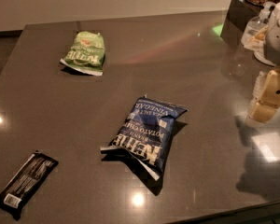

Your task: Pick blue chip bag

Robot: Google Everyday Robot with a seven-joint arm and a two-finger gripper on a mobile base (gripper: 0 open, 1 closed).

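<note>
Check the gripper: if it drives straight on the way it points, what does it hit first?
Most likely bare tabletop. The gripper hangs at the right edge, apparently aimed down, well right of the blue chip bag; nothing shows beneath it. Depth is unclear.

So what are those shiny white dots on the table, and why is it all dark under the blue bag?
Camera view: the white dots are light glaring off the shiny table; the dark patch is the shadow of the blue chip bag, falling toward the near edge; the gripper hangs at the right edge, apart from the bag, with another dark shadow on the table below it.
</note>
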